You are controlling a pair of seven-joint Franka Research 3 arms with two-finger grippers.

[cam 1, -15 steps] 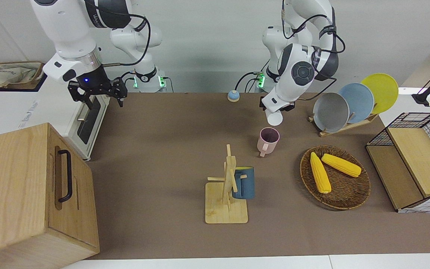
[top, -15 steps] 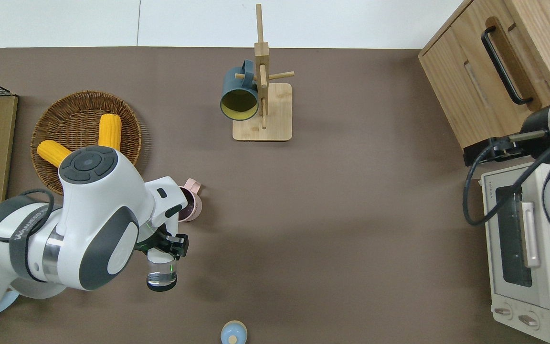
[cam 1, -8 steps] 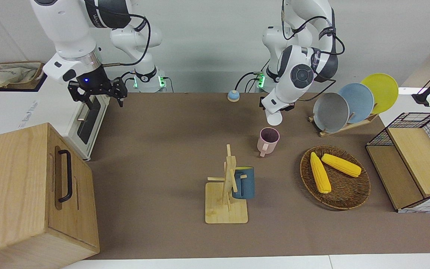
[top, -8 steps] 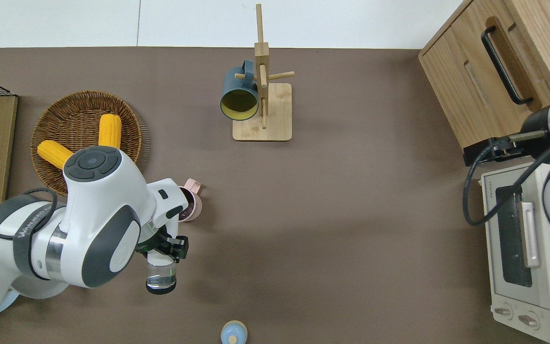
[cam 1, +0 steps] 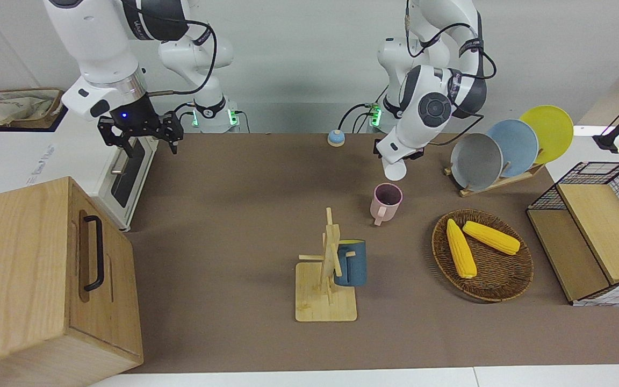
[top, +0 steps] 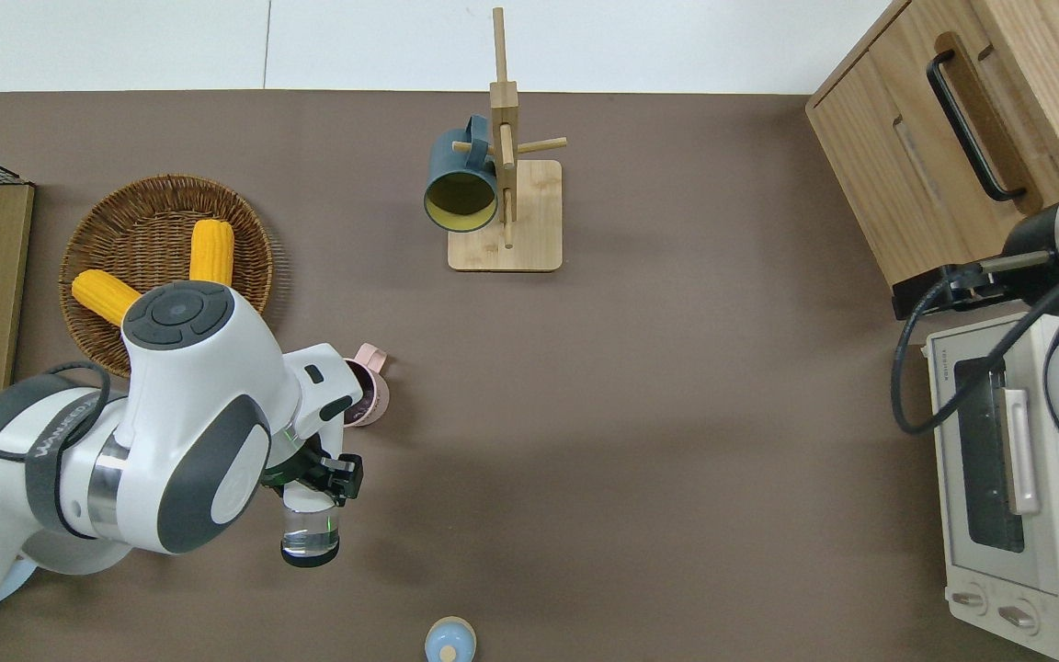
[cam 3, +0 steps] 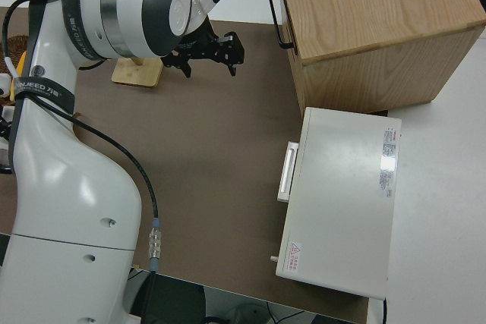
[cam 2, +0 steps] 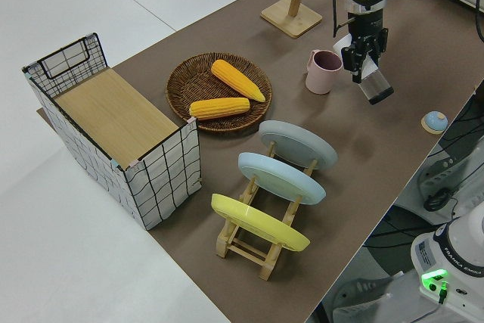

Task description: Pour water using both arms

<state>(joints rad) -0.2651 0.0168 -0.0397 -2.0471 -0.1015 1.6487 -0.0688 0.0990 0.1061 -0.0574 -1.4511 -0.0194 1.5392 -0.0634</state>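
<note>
My left gripper [top: 313,473] [cam 1: 402,155] [cam 2: 363,57] is shut on a white-and-clear container with a black end. The container hangs tilted in the air over the bare brown mat, a short way from a pink mug [top: 367,395] [cam 1: 386,200] [cam 2: 324,71]. That mug stands upright on the mat, handle pointing away from the robots, and nothing touches it. The right arm is parked, its gripper [cam 1: 140,141] [cam 3: 209,61] open and holding nothing.
A wooden mug tree [top: 504,198] carries a dark blue mug [top: 461,181]. A wicker basket [top: 130,207] holds two corn cobs. Also here: plate rack [cam 1: 495,181], wire crate [cam 1: 599,231], wooden cabinet [cam 1: 46,269], toaster oven [top: 1012,478], small blue knob [top: 449,640].
The left arm's wrist has shifted slightly, and the held container has barely moved. The right arm is unchanged.
</note>
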